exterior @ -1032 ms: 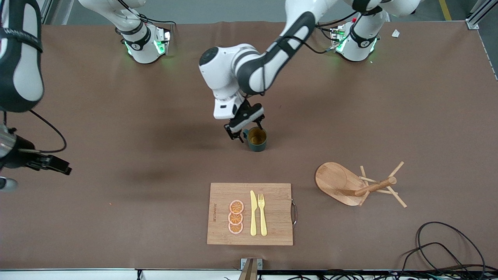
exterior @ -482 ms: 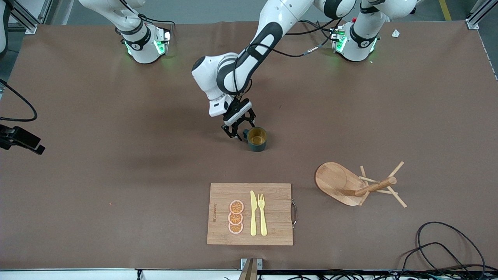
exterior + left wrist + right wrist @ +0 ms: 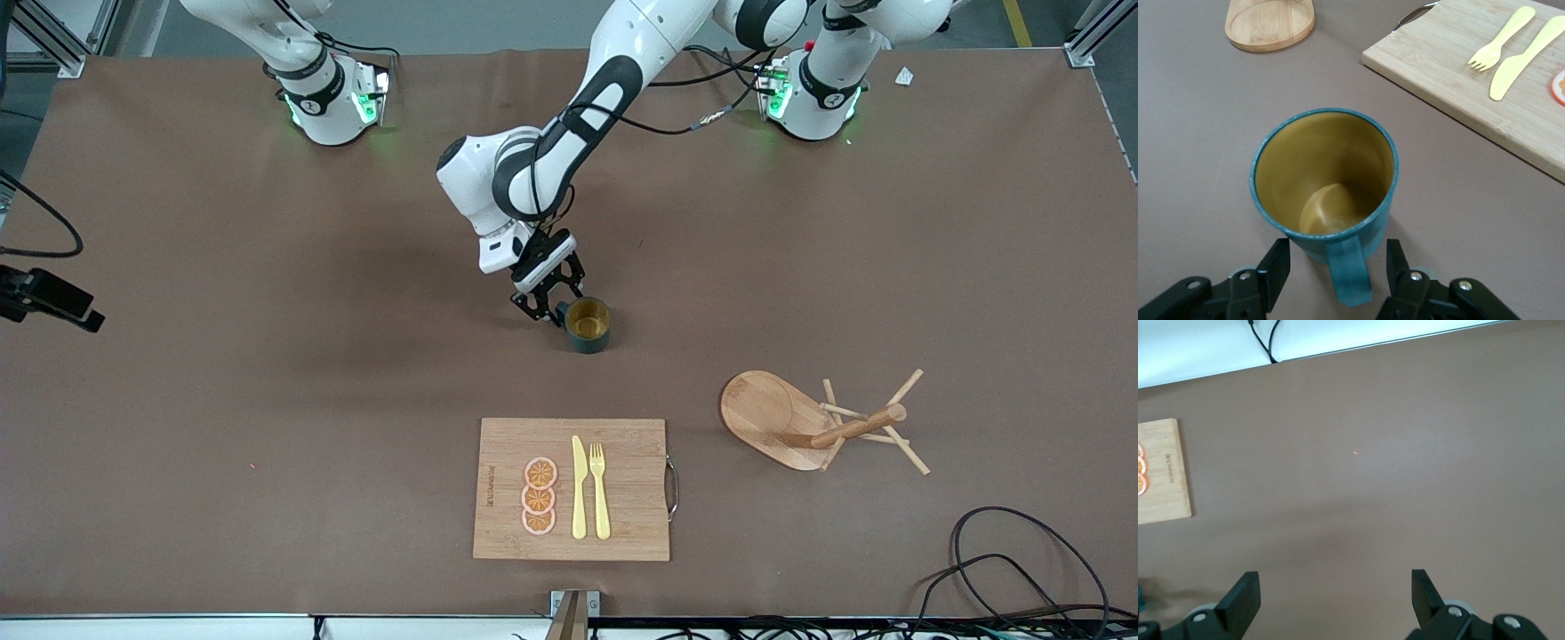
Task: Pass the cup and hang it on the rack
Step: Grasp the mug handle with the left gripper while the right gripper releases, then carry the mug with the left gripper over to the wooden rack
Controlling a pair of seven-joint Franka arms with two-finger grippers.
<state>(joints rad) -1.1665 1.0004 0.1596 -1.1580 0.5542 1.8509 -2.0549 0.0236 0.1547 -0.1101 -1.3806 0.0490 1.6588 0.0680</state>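
**A:** What is the left gripper [image 3: 1338,273] doing?
**B:** Its fingers straddle the handle of the cup [image 3: 1325,180] with gaps either side, gripping nothing.

**A:** And the cup?
**B:** Upright mid-table, well apart from the standing rack [image 3: 805,420]. The right gripper [image 3: 1331,593] moves away, spread wide, holding nothing.

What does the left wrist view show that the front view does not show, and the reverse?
Only the left wrist view shows how the left gripper stands at the cup: one finger on each side of the handle, gaps visible, jaws open.

Only the front view shows the whole rack, both arm bases, the cables and the three orange slices.

Both show the upright cup with its yellow inside, the cutting board carrying the fork and knife, and the rack's round base.
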